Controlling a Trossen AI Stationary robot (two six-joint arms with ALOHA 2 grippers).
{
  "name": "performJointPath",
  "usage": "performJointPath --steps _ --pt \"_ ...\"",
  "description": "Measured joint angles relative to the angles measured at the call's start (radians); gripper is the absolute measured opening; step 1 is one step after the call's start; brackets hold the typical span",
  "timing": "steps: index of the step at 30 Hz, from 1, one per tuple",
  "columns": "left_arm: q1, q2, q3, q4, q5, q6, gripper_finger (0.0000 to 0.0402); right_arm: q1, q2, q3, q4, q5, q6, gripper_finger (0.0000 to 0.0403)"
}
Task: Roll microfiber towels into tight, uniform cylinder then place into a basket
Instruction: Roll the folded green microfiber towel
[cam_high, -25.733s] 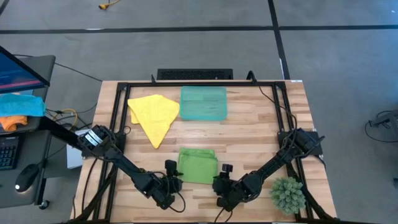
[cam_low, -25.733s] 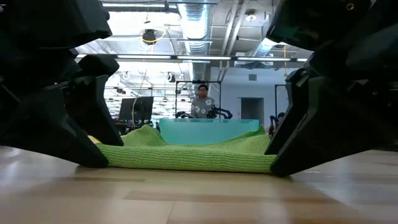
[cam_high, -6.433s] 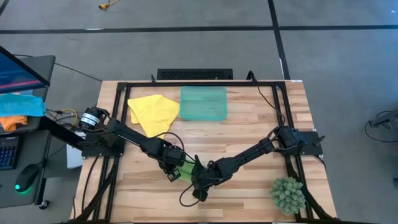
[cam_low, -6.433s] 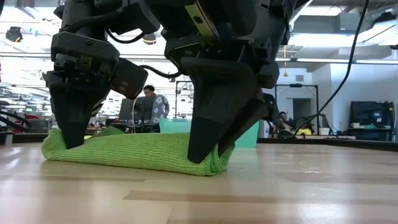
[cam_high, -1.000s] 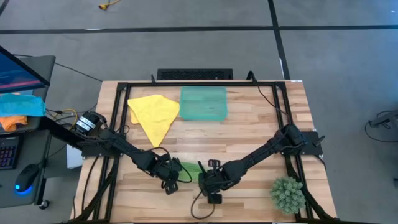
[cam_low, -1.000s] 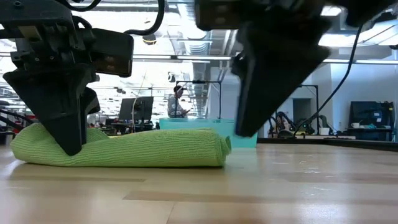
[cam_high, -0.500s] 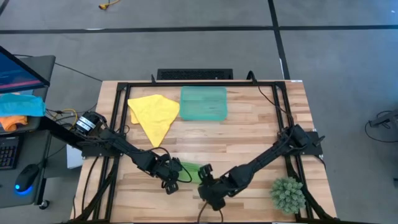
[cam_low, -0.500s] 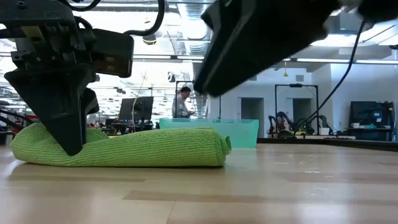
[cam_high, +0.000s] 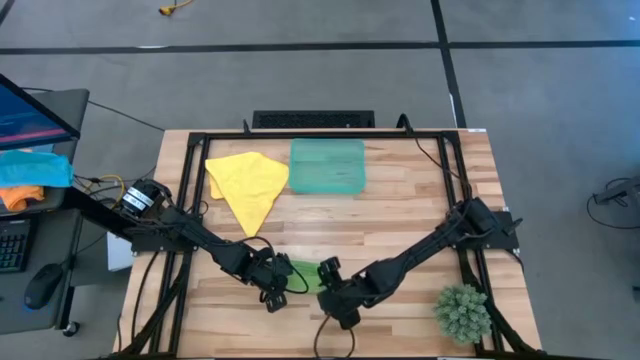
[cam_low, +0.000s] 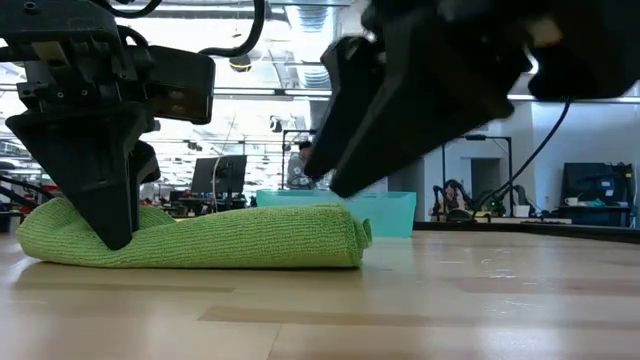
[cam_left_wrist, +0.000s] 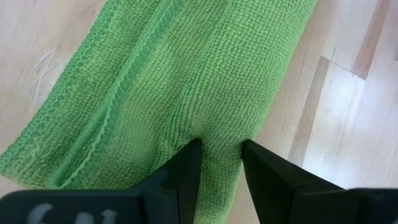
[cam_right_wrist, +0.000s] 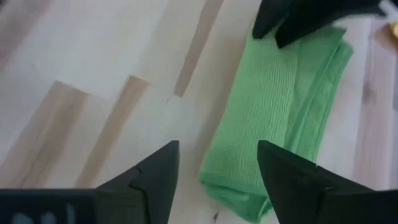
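The lime green microfiber towel lies on the table as a long, flattened roll near the front edge. My left gripper is shut on its left end. Above the right end hangs my right gripper, open and lifted clear, its fingers on either side of that end without touching it. The yellow towel lies loosely folded at the back left. Next to it, on its right, stands the teal basket. My left gripper pinches a raised fold of the green towel between its two fingers, near the roll's left end. The fingers come steeply from above and dent the cloth. The whole towel lies on the table, slack.
A small green plant stands at the front right corner. Black rails frame the tabletop. Bare wood lies between the green towel and the basket. A person shows in the room behind the table.
My right gripper has risen from the table beside the towel's right end, rolled about its own line and tipped, and now hangs slanted over that end. The green towel has gone from a flat rectangle to a long, flattened roll.
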Motion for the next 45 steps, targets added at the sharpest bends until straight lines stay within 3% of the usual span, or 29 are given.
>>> performJointPath --steps 15,24,28,38,45 --pt "0.0 0.0 0.0 0.0 -0.002 0.003 0.0118 -0.025 0.074 -0.003 -0.008 -0.004 0.023 0.0235" --pt "0.0 -0.001 0.002 0.0 -0.006 0.023 0.0118 -0.054 0.095 0.002 0.002 0.004 0.165 0.0228" --pt "-0.009 0.003 0.019 -0.015 -0.027 0.085 0.0118 -0.07 0.096 0.001 -0.001 0.007 0.208 0.0193" --pt "-0.084 0.01 0.094 -0.158 -0.188 0.201 0.0118 -0.079 0.138 0.005 0.036 0.027 0.237 0.004" --pt "-0.172 0.011 0.165 -0.34 -0.322 0.213 0.0118 -0.078 0.152 0.005 0.054 0.025 0.249 0.003"
